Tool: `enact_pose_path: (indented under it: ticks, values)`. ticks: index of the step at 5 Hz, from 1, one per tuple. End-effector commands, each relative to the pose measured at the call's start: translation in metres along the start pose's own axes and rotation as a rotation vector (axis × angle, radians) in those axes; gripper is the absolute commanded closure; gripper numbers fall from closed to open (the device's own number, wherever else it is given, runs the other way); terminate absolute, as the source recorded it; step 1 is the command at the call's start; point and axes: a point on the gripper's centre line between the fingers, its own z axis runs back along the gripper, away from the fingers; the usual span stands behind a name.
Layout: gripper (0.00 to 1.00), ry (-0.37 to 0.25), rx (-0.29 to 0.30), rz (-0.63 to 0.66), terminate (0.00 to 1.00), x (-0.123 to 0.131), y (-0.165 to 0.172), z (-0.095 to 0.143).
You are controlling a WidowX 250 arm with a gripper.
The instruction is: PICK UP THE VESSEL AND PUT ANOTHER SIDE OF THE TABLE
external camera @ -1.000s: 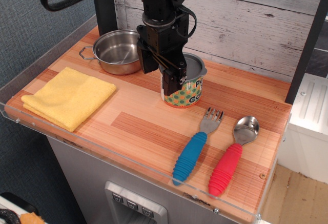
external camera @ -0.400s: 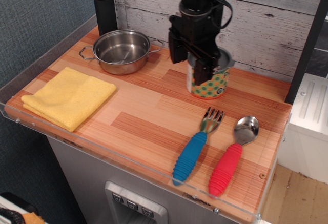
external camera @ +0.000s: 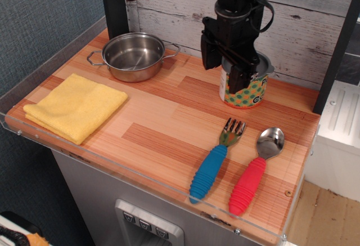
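Clamping can (external camera: 246, 90) from above, pincer (external camera: 232, 68) is gripping its rim, one finger outside near wall, so can is hanging upright, label facing out. Can is sitting at or just above counter (external camera: 163, 128) near back right, well apart from pot (external camera: 134, 56) and cloth (external camera: 75, 106); fork (external camera: 216, 159) and spoon (external camera: 256, 170) are lying nearer front.

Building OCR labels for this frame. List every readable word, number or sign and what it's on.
Can: only black letter fragments show on the label right of the gripper, roughly "P" above "G"; the rest is hidden or turned away, so no full word reads.
Nothing readable on the pot, cloth, fork or spoon.
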Motion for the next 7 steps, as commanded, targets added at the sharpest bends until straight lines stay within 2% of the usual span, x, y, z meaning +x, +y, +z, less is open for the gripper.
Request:
enact_pose_path:
  ticks: [1, 2, 4, 5, 6, 7]
  values:
    - [0.00, -0.044, 0.018, 0.078, 0.00, 0.006, 0.004, 0.028]
    - [0.00, -0.021, 0.024, 0.155, 0.00, -0.009, 0.010, 0.044]
    - [0.00, 0.024, 0.007, 0.268, 0.00, -0.032, 0.035, 0.052]
    - [0.00, 0.015, -0.048, 0.445, 0.00, -0.046, 0.057, 0.055]
    - [0.00, 0.024, -0.062, 0.579, 0.00, -0.056, 0.076, 0.057]
    - [0.00, 0.027, -0.042, 0.673, 0.00, -0.066, 0.094, 0.057]
